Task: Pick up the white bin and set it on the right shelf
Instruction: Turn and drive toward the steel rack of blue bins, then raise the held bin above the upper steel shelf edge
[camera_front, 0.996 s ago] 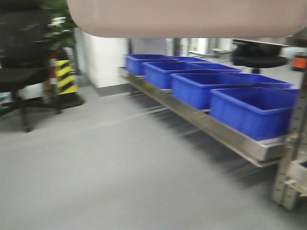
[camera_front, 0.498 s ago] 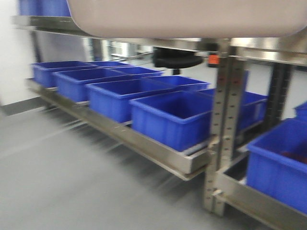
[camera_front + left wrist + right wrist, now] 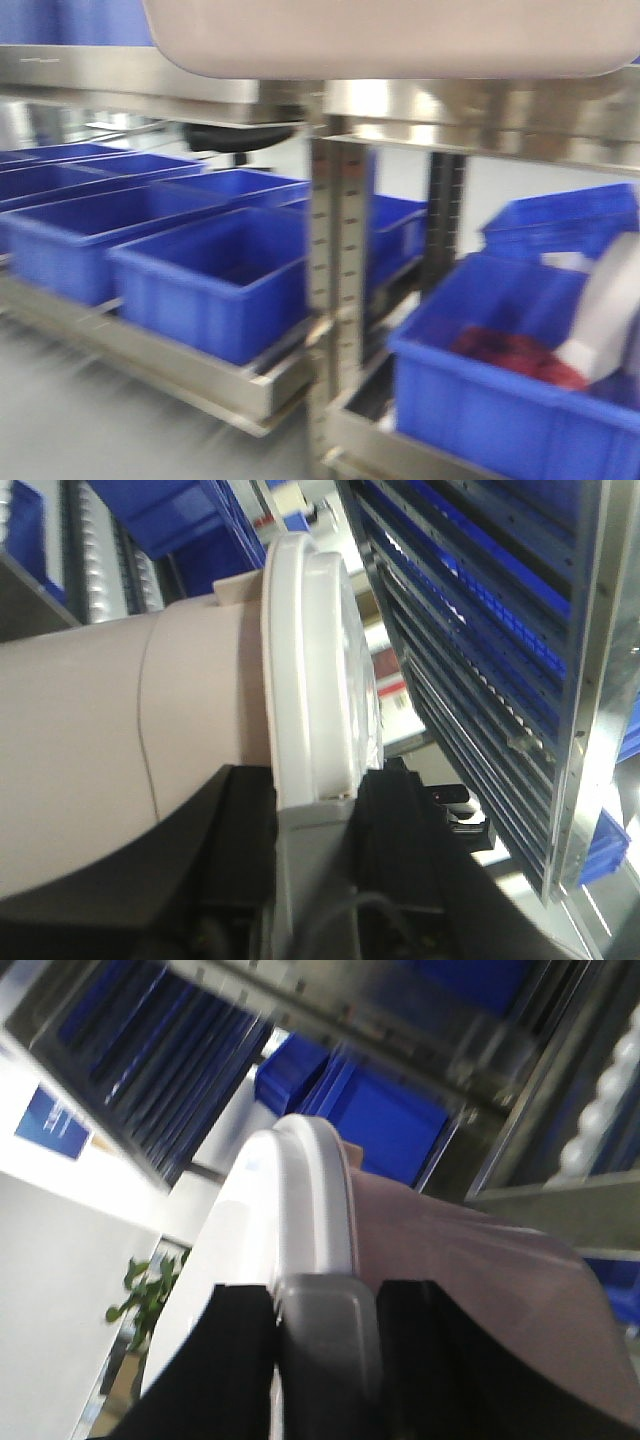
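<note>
Swinging rightward since a second ago, the front view has lost the office chair and open floor. A steel upright punched with holes (image 3: 340, 260) now stands mid-frame, and the row of open blue plastic bins (image 3: 210, 280) has slid off to the left. Motion blur suggests the base is still turning.

The white bin (image 3: 400, 40), a large milky pinkish-white plastic tub with rounded corners, is carried high between the two arms. Its underside fills the top of the front view, clear of everything below. It is not yet on any tier.

The left end effector (image 3: 315, 870) has its dark fingers closed on either side of the grey handle at the tub's end. They sit just under the glossy pale lid (image 3: 310, 670). The right end effector (image 3: 325, 1360) clamps the matching grey handle (image 3: 325, 1320) at the opposite end in the same way. Holding both ends probably keeps so wide a load level and stops it twisting during the turn.

The right shelf (image 3: 500, 105), a shiny stainless-steel tier with a broad reflective front rail, runs just below the tub's base. The tub's height looks chosen to clear that rail. Beneath, another blue bin (image 3: 480, 400) holds something red (image 3: 515, 355) and a white object (image 3: 610, 310), too blurred to identify.
</note>
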`<state>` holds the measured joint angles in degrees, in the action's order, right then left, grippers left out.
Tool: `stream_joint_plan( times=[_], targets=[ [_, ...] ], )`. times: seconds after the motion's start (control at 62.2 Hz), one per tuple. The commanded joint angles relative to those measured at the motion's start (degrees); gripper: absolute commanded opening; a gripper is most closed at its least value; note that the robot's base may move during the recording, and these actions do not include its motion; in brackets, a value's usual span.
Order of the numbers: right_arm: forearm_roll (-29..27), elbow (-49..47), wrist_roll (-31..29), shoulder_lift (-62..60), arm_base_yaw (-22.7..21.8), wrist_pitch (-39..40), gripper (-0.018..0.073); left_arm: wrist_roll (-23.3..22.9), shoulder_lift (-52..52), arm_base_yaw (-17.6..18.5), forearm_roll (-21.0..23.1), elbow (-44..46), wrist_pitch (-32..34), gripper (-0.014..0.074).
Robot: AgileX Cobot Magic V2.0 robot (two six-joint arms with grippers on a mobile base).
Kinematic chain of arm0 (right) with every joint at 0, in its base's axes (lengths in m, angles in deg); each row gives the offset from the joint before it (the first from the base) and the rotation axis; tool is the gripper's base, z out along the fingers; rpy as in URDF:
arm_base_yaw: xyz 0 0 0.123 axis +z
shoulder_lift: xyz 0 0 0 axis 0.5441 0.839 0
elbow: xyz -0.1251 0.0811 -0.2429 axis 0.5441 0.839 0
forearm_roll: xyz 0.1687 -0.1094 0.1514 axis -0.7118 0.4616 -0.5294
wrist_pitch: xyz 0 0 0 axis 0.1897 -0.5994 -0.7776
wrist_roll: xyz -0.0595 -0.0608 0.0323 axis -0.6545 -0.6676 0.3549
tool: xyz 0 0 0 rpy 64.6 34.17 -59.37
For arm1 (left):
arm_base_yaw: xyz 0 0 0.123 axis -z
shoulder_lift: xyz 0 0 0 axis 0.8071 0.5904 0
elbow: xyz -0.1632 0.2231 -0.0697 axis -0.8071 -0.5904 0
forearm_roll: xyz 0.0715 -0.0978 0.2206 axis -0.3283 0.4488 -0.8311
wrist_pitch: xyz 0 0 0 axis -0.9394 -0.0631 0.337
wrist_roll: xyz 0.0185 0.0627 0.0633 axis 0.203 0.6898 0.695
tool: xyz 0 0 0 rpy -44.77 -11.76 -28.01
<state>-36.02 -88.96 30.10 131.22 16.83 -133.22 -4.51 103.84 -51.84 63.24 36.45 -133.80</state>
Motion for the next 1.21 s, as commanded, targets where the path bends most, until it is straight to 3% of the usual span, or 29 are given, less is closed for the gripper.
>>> stream_joint_plan(
  times=[0.0, 1.189],
  targets=[
    [-5.48, -2.47, -0.55, -1.51, 0.78, -4.7, 0.0068, 1.28, -2.41, 1.31, 8.1, 2.06, -11.04, -0.0126],
    [-5.43, -2.47, -0.55, -1.51, 0.78, -4.7, 0.0068, 1.28, -2.41, 1.31, 8.1, 2.06, -10.92, -0.0126]
  ],
)
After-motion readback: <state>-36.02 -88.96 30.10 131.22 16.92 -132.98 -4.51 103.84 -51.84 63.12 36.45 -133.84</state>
